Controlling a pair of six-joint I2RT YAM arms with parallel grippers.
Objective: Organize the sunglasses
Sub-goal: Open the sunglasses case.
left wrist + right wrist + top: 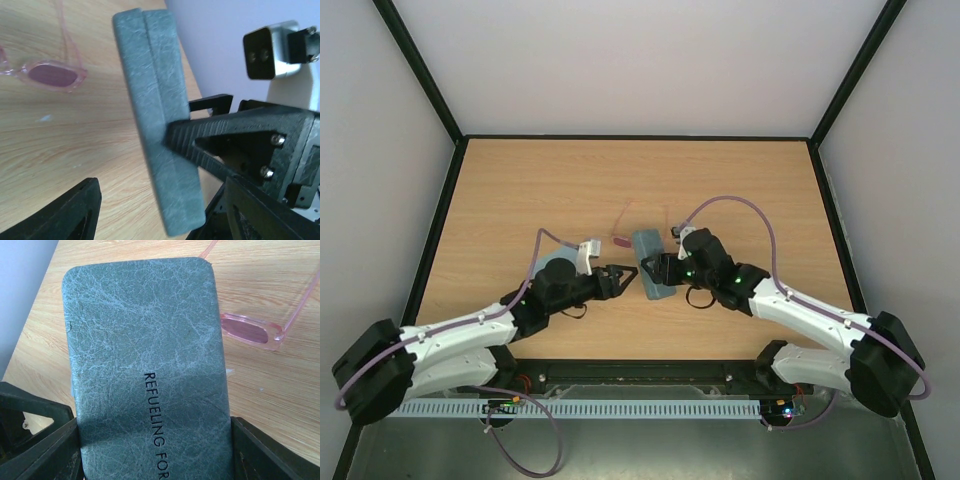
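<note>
The sunglasses (pixel 620 238) have a thin pink frame and purplish lenses and lie on the table just left of the blue-grey case (pixel 650 250). They also show in the left wrist view (pixel 52 75) and the right wrist view (pixel 250 330). My right gripper (pixel 660 270) is shut across the width of the closed case (pixel 140 325), one finger on each long side (pixel 155 450). My left gripper (pixel 636 277) is open, with the near end of the case (pixel 150 75) standing edge-on between its fingers (pixel 160 205) and touching neither. The sunglasses lie free of both grippers.
A flat light-blue cloth (pixel 552 263) lies partly under my left arm. The wooden table (pixel 520 190) has black raised edges at the left, right and back, with grey walls around it.
</note>
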